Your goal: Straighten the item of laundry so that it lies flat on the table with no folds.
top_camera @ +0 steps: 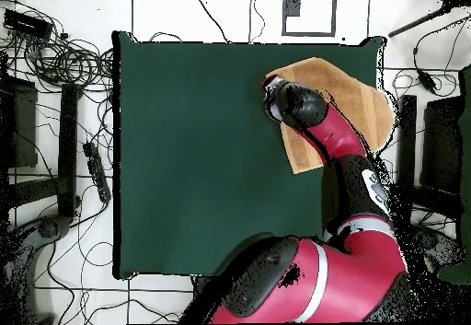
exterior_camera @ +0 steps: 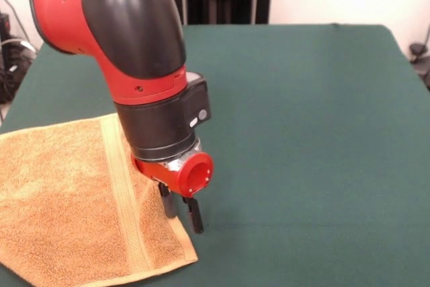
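The orange-tan towel (exterior_camera: 60, 199) lies spread at the front left of the green table (exterior_camera: 302, 132), and its paler stripe (exterior_camera: 124, 193) runs along its right side. My gripper (exterior_camera: 181, 210) points down at the towel's right hem, near the front corner. Its two black fingers stand a little apart, with nothing seen between them; one is over the hem, the other just past the edge. In the overhead view the towel (top_camera: 359, 100) lies at the top right corner of the table (top_camera: 202, 156), reaching its right edge. There the arm's wrist (top_camera: 294, 105) hides the gripper. No white tag shows.
The rest of the green cloth spreads to the right and back of the towel in the front view. Cables (top_camera: 64, 63) and black stands (top_camera: 69, 146) lie on the floor around the table. The table's front edge is close to the towel.
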